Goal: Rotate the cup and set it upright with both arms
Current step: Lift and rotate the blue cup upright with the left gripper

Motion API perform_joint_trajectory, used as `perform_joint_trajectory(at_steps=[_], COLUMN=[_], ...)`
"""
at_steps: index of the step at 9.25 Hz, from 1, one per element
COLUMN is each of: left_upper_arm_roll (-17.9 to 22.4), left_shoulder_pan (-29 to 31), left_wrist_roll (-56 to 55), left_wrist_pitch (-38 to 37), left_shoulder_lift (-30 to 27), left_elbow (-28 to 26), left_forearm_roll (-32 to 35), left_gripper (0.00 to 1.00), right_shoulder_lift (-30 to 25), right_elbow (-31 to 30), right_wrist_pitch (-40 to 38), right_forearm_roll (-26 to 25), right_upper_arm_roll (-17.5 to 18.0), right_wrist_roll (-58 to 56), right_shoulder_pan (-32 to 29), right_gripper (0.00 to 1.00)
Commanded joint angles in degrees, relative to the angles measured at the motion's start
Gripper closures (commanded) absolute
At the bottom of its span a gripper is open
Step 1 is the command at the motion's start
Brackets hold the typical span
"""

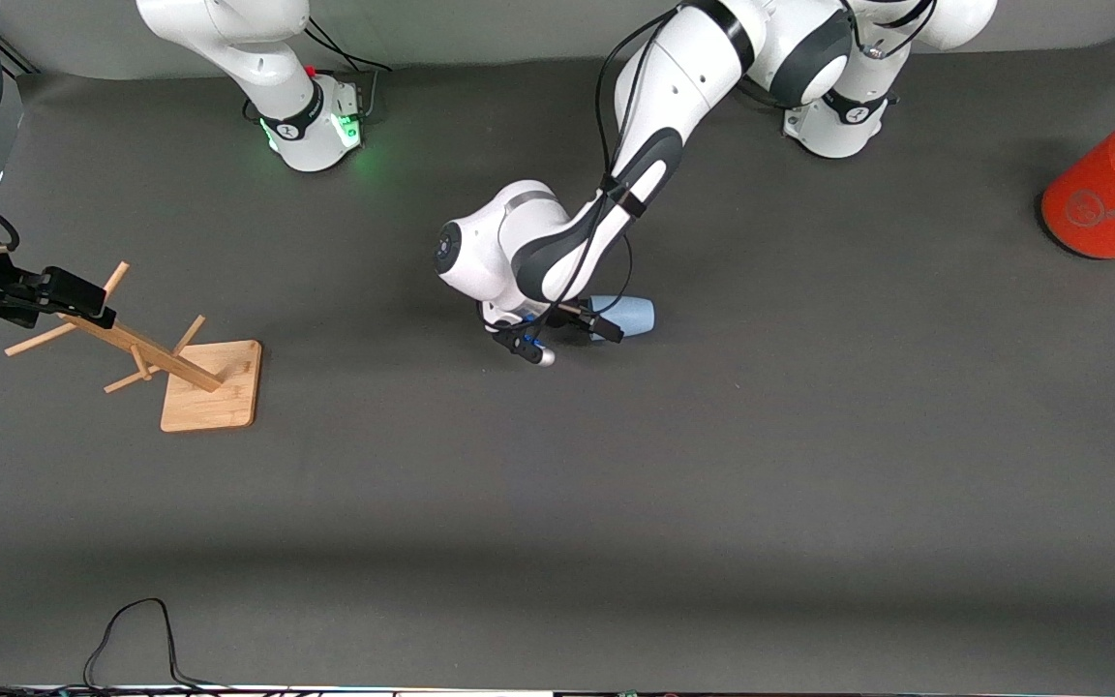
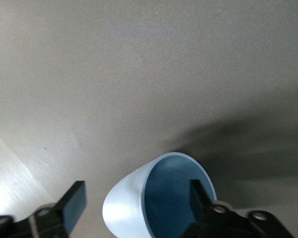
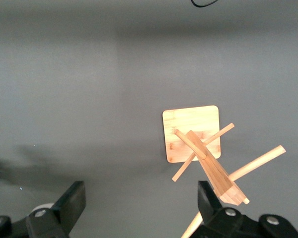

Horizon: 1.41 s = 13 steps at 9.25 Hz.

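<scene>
The pale blue cup (image 1: pixel 629 316) lies on its side on the dark mat near the table's middle, its mouth toward the right arm's end. My left gripper (image 1: pixel 598 326) is low at that mouth. In the left wrist view the cup (image 2: pixel 123 204) sits between the fingers of the left gripper (image 2: pixel 136 196): one finger (image 2: pixel 199 194) is inside the mouth and the other stands outside, apart from the wall, so the gripper is open. My right gripper (image 1: pixel 93 302) waits open over the wooden rack at the right arm's end, and the right gripper (image 3: pixel 140 198) holds nothing.
A wooden peg rack (image 1: pixel 180 356) on a square base (image 3: pixel 191 130) stands under the right gripper. A large orange cylinder with a grey top (image 1: pixel 1111 196) lies at the left arm's end. A black cable (image 1: pixel 132 629) loops near the front edge.
</scene>
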Motion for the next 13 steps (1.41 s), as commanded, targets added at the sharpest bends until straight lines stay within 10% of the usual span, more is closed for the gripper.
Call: perform_joint_trajectory(at_steps=[1,2,13], left_upper_arm_roll=[0.5,0.5,5.4], left_shoulder_pan=[-0.3,-0.3,5.1], left_wrist_roll=[3.9,3.9,-11.7], left_wrist_pitch=[-1.1,-1.1,-2.0], left_shoulder_lift=[-0.8,-0.8,-12.7], left_elbow=[-0.7,-0.7,4.6], left_forearm_roll=[0.4,0.7,-5.2], left_gripper=[0.82,1.00,1.00], right_shoulder_lift=[-1.1,-1.1,-1.0], right_elbow=[-0.6,-0.7,-0.7], right_wrist_pitch=[0.2,0.2,0.4], right_forearm_roll=[0.0,-0.1,-0.1], right_upper_arm_roll=[-0.5,-0.5,-0.5], right_wrist_roll=[-2.6,-2.8,-2.7], right_shoulder_pan=[0.4,0.4,0.5], right_gripper=[0.00,0.00,0.00])
